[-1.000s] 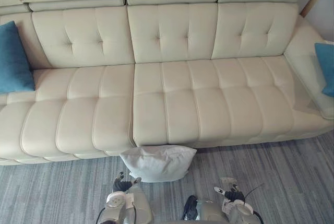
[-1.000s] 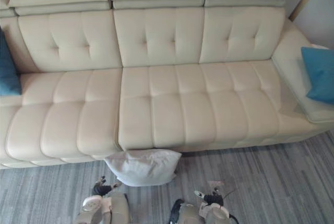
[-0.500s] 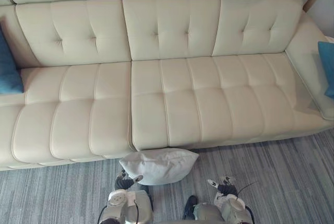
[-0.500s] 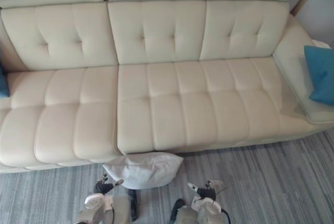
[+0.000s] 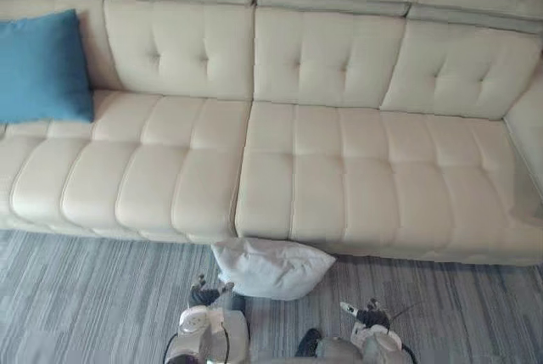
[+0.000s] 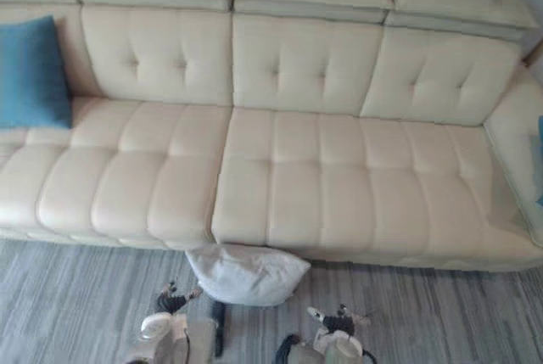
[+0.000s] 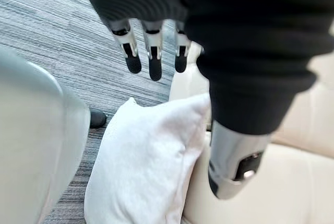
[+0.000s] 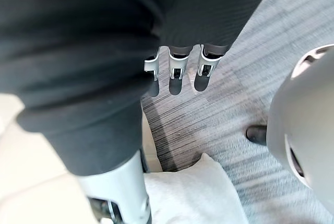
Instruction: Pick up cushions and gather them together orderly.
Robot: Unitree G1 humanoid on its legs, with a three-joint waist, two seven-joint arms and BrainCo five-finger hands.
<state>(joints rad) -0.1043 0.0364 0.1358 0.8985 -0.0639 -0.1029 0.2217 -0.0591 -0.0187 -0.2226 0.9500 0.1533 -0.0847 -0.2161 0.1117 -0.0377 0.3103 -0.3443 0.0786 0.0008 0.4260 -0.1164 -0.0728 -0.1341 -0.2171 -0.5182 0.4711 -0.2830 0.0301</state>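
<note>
A cream tufted sofa (image 5: 339, 169) spans the scene, standing on a grey striped floor (image 5: 85, 296). A blue cushion (image 5: 42, 67) leans upright against the backrest at the sofa's left end. A white cushion (image 5: 271, 268) lies on the floor, touching the sofa's front base below the seam between two seats. The left hand (image 5: 206, 294) hangs just beside the white cushion's near left corner, fingers (image 7: 152, 51) straight and holding nothing. The right hand (image 5: 366, 315) hangs near the cushion's right, fingers (image 8: 177, 75) relaxed and empty
</note>
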